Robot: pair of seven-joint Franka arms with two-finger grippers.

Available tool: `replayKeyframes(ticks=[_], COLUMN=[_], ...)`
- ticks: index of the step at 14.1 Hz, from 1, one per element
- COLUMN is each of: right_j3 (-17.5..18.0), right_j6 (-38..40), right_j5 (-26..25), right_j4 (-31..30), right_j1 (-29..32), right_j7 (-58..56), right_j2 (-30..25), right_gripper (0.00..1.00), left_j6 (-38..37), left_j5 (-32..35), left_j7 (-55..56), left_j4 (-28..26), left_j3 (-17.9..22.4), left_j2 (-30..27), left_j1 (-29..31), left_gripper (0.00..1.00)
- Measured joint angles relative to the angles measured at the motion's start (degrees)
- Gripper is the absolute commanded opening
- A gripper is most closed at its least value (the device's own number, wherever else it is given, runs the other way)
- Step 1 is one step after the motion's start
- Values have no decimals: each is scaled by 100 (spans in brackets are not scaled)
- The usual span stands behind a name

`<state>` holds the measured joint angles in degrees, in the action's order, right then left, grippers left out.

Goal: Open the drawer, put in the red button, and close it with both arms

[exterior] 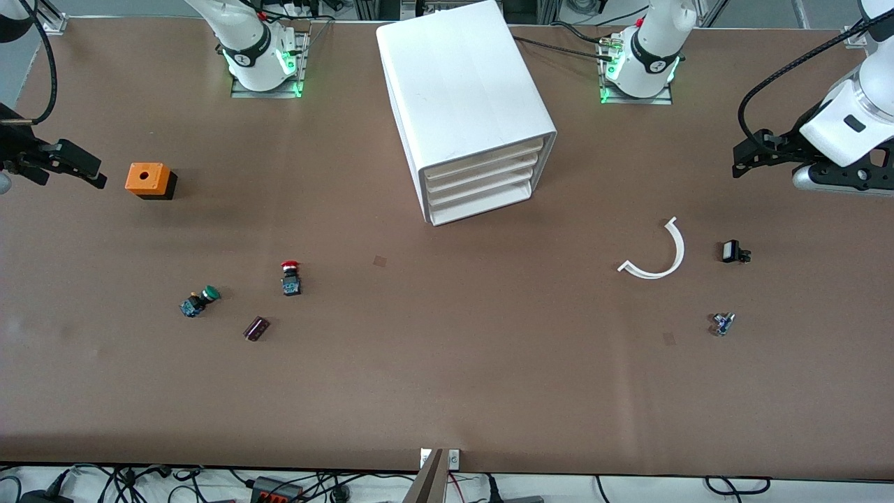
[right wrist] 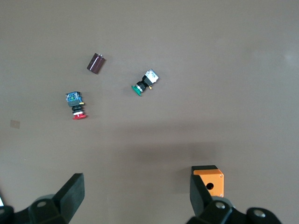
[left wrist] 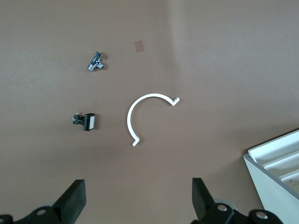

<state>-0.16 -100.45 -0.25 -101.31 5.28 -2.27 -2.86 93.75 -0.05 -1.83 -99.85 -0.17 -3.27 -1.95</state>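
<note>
The white cabinet (exterior: 466,105) stands at the middle of the table between the two bases. Its four tray drawers (exterior: 482,183) face the front camera and all look pushed in. A corner of it shows in the left wrist view (left wrist: 280,172). The red button (exterior: 290,278) lies on the table toward the right arm's end, nearer the front camera than the cabinet. It also shows in the right wrist view (right wrist: 75,106). My right gripper (exterior: 94,175) (right wrist: 137,193) is open and empty, up over the table beside the orange box. My left gripper (exterior: 742,159) (left wrist: 138,198) is open and empty, up over the left arm's end.
An orange box with a hole (exterior: 148,179) (right wrist: 210,179), a green-capped button (exterior: 200,301) (right wrist: 145,83) and a dark cylinder (exterior: 256,328) (right wrist: 96,63) lie near the red button. A white arc (exterior: 660,253) (left wrist: 140,112), a black switch (exterior: 733,251) (left wrist: 86,121) and a small metal part (exterior: 722,323) (left wrist: 96,62) lie toward the left arm's end.
</note>
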Motion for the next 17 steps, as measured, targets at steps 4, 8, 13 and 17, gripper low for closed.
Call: replayKeyframes(ticks=[4,8,13,17], right_j3=[0,0,1,37], right_j6=[11,18,41,-54], right_j5=[0,0,0,7], right_j4=[0,0,-1,2], right_j1=[0,0,0,-158], right_j7=[0,0,-3,-17], right_j2=[3,8,185,788], right_gripper=[100,100,100,100], left_j6=[0,-78,-860,-1632], left_j5=[0,0,-140,-776], left_j7=[0,0,0,-2], left_j4=[0,0,3,1], left_j3=[0,0,-17,-106], left_j2=[0,4,23,249], left_j1=[0,0,-80,-383], left_gripper=[100,100,100,100])
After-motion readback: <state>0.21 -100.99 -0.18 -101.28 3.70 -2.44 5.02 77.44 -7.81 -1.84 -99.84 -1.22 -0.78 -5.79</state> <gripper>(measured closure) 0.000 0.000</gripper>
